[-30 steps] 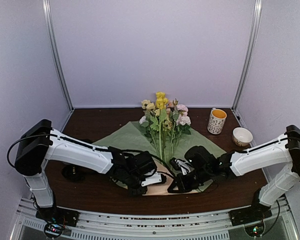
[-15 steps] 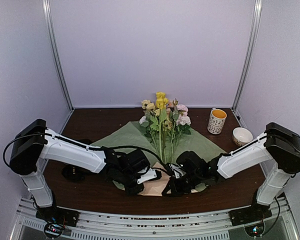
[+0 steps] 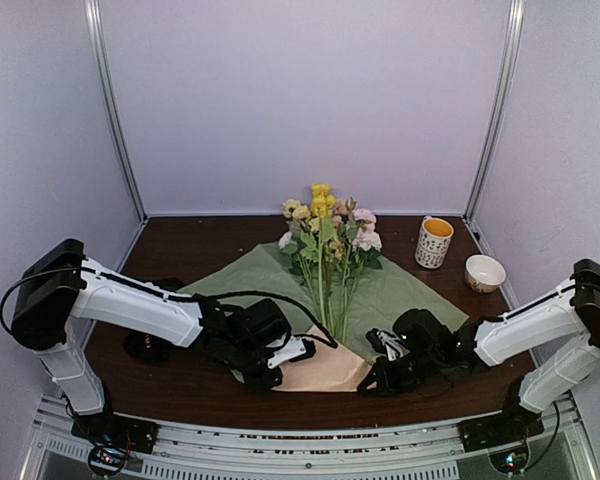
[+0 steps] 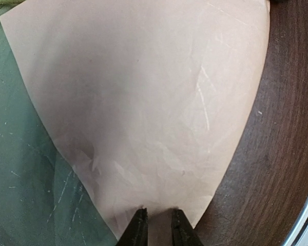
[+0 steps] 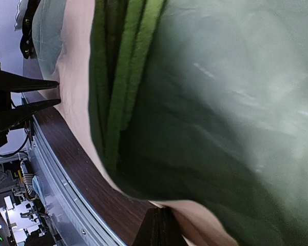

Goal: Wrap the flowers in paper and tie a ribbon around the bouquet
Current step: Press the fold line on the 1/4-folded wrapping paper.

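Observation:
The flowers (image 3: 325, 225) lie with blossoms far and stems (image 5: 120, 77) near on the paper (image 3: 400, 290), spread green side up. The paper's near corner is folded over as a peach flap (image 3: 325, 372). My left gripper (image 3: 278, 372) sits at the flap's left point. In the left wrist view its fingertips (image 4: 138, 225) rest on that point (image 4: 143, 102) a narrow gap apart, so the left gripper (image 4: 157, 225) is open. My right gripper (image 3: 372, 380) is at the flap's right end. The right wrist view shows the right gripper (image 5: 159, 228) shut, with the paper's peach edge (image 5: 195, 218) at its tip. I cannot make out the ribbon.
A patterned mug (image 3: 434, 242) and a small white bowl (image 3: 484, 272) stand at the back right. A dark round object (image 3: 145, 347) lies on the brown table (image 3: 200, 250) behind the left arm. The table's near edge and metal rail (image 5: 66, 174) run close to both grippers.
My right gripper has drawn back to the right, uncovering more of the peach flap. My left gripper has shifted slightly left. The flowers have not moved.

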You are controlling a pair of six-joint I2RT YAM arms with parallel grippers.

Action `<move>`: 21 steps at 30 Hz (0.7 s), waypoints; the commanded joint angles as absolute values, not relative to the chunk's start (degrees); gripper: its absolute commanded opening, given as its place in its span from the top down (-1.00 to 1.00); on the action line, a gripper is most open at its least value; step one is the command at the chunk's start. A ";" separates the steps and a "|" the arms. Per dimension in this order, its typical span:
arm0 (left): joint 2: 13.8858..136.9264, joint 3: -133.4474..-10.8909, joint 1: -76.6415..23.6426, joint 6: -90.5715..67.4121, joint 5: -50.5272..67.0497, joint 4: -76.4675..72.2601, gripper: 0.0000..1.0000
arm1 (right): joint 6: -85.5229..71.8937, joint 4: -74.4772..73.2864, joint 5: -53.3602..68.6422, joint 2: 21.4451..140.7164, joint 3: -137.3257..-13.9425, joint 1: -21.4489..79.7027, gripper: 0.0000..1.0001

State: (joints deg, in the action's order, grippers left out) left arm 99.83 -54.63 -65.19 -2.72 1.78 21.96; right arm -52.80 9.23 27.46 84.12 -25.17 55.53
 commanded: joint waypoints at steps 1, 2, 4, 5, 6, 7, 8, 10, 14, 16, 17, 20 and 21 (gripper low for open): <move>99.49 -52.56 -64.52 -4.13 3.69 24.65 0.60 | -52.51 4.50 23.80 79.64 -20.95 52.23 0.91; 99.49 -52.56 -64.51 -4.22 3.76 24.70 0.60 | -52.21 3.43 23.51 78.30 -20.20 51.68 0.91; 99.46 -52.51 -64.43 -4.30 3.82 24.78 0.59 | -51.70 1.32 23.13 75.36 -18.40 50.88 0.91; 99.37 -52.37 -64.43 -4.38 3.92 24.74 0.60 | -51.54 0.22 23.12 73.69 -17.45 50.38 0.90; 99.26 -52.12 -64.42 -4.40 4.02 24.58 0.59 | -51.41 -1.10 23.07 71.95 -16.49 49.76 0.90; 99.17 -51.93 -64.42 -4.54 4.00 24.34 0.59 | -51.27 -2.59 23.00 69.81 -15.69 49.22 0.90; 99.07 -51.76 -64.36 -4.61 3.99 24.08 0.59 | -51.29 -4.42 22.95 66.96 -14.93 48.71 0.90; 98.97 -51.53 -64.25 -4.85 4.02 23.82 0.60 | -51.58 -7.57 23.02 61.79 -14.17 47.95 0.89; 98.29 -50.35 -64.17 -5.61 4.17 22.82 0.59 | -51.16 -12.09 22.02 53.37 -17.88 47.72 0.87; 97.81 -49.74 -64.16 -5.84 4.21 22.02 0.59 | -49.90 -11.32 21.86 52.96 -21.42 47.85 0.86; 97.70 -49.55 -64.12 -5.87 4.13 21.72 0.59 | -48.85 -10.03 22.40 54.21 -23.22 48.00 0.86; 97.65 -49.40 -64.07 -6.02 4.10 21.28 0.59 | -46.63 -5.71 23.74 62.19 -29.57 50.24 0.87; 97.60 -49.33 -64.07 -6.06 4.07 21.30 0.59 | -45.69 -5.19 24.41 65.57 -32.49 51.33 0.87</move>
State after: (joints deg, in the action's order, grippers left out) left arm 97.58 -51.18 -64.47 -4.89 3.25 18.85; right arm -49.63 -9.34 23.90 57.17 -24.12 48.77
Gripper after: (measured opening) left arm 0.203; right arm 0.067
